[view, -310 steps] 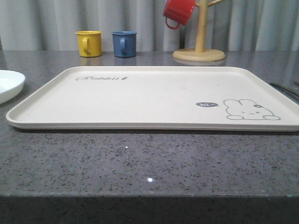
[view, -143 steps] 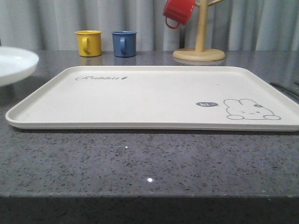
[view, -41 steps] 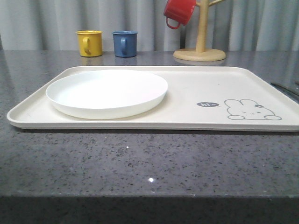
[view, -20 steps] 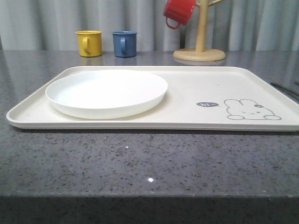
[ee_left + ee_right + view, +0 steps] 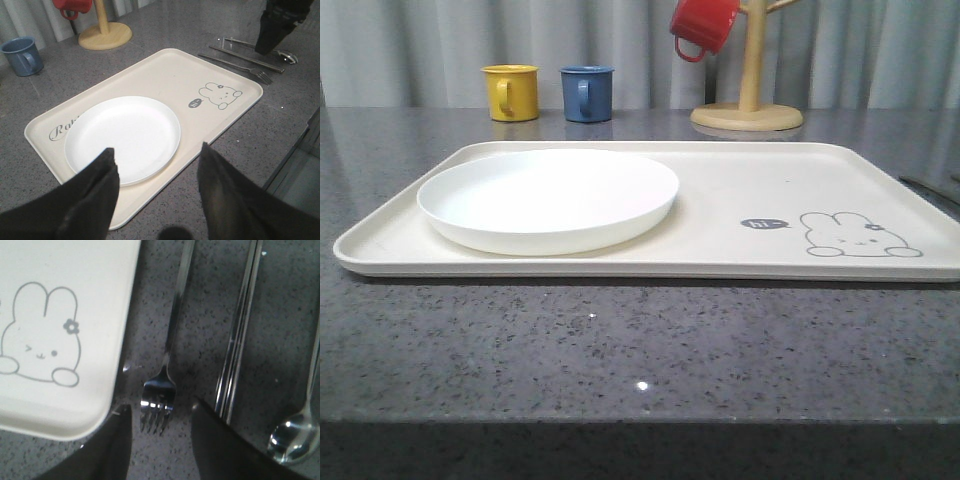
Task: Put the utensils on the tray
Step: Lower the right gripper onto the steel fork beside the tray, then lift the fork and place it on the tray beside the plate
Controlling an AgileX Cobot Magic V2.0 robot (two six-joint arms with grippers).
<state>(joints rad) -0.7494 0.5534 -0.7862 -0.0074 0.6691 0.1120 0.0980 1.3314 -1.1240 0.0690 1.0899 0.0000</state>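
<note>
Finding: the white plate (image 5: 548, 198) now sits on the left half of the tray (image 5: 740, 262), where earlier the tray was bare. You have finished that side job; no utensil is on the tray yet. Your left tool (image 5: 156, 186) hangs spread and empty above the plate. Your right tool (image 5: 159, 434) is spread astride the fork (image 5: 165, 371), which lies on the table (image 5: 620, 350) beside the chopsticks (image 5: 239, 335) and spoon (image 5: 299, 426), at 3 o'clock off the tray. Judgement: fork pickup is next.
</note>
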